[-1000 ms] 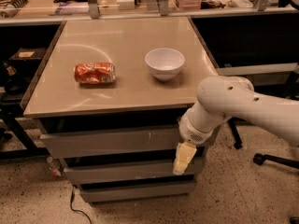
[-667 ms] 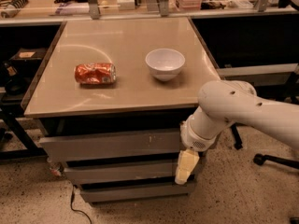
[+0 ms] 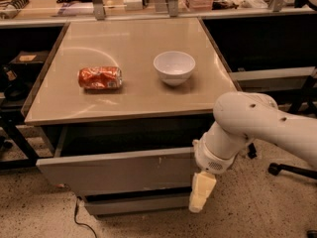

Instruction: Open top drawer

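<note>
Speckled floor (image 3: 277,214), tan tabletop (image 3: 133,90), cluttered back bench (image 3: 44,10)

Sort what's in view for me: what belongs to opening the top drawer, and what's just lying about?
Job in hand:
top drawer, pulled partly out
gripper, at the right end of that drawer's front, pointing down

Lying about:
orange can, on its side on the tabletop
white bowl, upright beside it
lower drawer, below
</note>
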`<state>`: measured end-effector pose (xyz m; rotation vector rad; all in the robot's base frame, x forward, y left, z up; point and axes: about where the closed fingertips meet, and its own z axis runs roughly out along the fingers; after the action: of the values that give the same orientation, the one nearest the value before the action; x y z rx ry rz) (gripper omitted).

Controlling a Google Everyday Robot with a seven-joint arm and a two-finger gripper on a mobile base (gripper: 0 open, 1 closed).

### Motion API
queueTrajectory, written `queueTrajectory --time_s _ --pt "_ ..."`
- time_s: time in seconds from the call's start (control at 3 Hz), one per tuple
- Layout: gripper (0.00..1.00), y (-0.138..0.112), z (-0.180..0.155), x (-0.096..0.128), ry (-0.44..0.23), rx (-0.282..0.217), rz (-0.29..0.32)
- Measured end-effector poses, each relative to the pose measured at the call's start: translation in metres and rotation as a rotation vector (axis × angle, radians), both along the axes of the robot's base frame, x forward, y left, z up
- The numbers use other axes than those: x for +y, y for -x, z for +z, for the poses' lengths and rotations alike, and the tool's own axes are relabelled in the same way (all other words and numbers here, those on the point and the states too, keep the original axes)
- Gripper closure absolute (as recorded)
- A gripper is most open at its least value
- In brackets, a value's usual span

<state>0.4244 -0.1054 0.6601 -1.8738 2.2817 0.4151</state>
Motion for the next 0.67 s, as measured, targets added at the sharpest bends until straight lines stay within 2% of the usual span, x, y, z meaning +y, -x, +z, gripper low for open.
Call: queueTrajectory --time_s 0.67 --pt "0.00 0.0067 0.0003 0.0013 -0.003 0.014 0.010"
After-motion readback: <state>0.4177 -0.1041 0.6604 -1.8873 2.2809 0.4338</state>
